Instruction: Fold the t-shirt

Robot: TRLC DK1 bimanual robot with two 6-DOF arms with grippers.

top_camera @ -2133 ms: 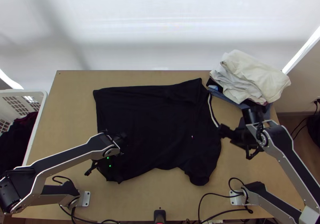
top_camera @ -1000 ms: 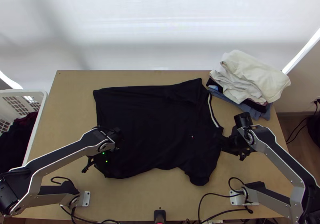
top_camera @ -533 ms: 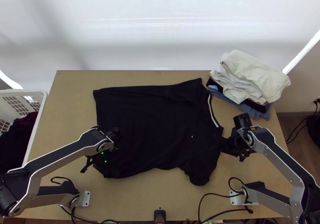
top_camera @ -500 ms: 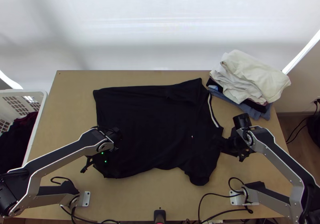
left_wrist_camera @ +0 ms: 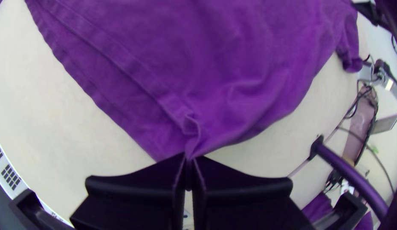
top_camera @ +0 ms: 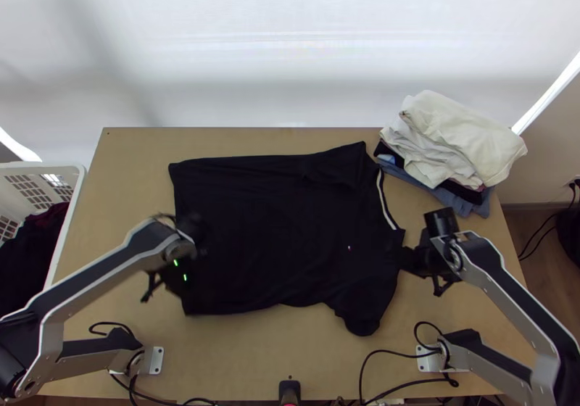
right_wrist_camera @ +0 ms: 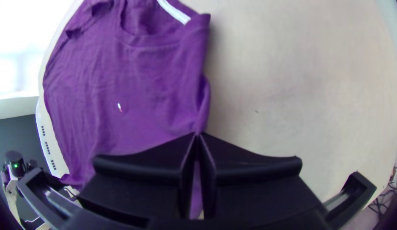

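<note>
Right, I've got the t-shirt [top_camera: 283, 217] spread broadly between my two end effectors, with the hem end at the left gripper [left_wrist_camera: 188, 156] and the neck end at the right gripper [right_wrist_camera: 197, 134]. The left one's fingers are pressed together on a pinch of cloth near the hem corner; small creases run out from the tips. The right one's are closed too, nipping the edge at the shoulder, just beside the white neck strip [right_wrist_camera: 175, 12].

Why these two spots? I read it as a lengthwise fold: take the near side at both ends, and the stretch between should travel as one line instead of sagging in the middle. The body lies fairly flat beyond both grips, so there's a decent base to fold onto. The near sleeve [top_camera: 361, 320] hangs toward me from the right grip, and I'd watch that; it could drag or tuck under.

Next, I'd want both grippers up and away from me together, keeping light tension. Pull unevenly and the shoulder pinch might slip. The folded pile [top_camera: 460, 134] sits just beyond the right gripper, handy for stacking but close enough to brush. The basket [top_camera: 75, 188] is off the left gripper's outer side, well out of the way. Early stage, I'd say.
</note>
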